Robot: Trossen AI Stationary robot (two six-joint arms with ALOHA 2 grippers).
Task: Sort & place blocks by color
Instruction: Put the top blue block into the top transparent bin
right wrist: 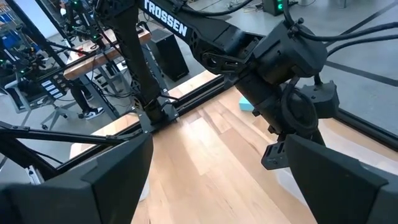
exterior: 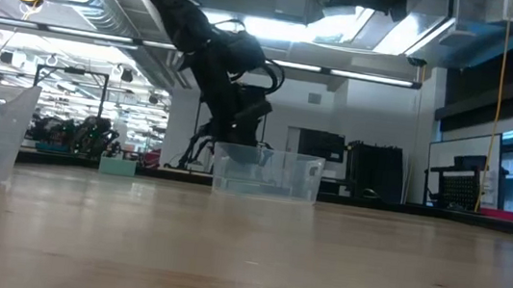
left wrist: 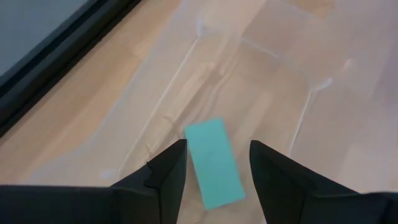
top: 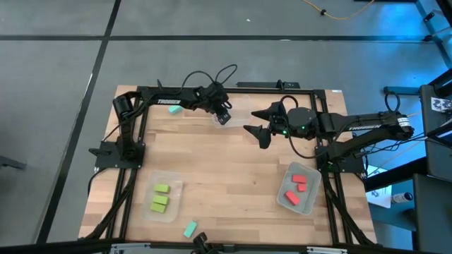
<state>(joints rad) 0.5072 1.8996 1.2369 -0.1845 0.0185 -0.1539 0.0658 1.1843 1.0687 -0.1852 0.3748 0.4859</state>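
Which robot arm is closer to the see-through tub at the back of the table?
The left. The left gripper hangs right over the clear plastic tub, jaws open above a teal block lying in it. The right gripper waits beside the tub, jaws open.

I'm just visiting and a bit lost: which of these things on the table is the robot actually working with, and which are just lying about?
Part of the job:
- teal block in the clear tub, below the open left gripper
- green blocks
- red blocks
- teal block at the near edge
- teal block at the far edge

Just there:
- right gripper, open, waiting mid-table
- cables
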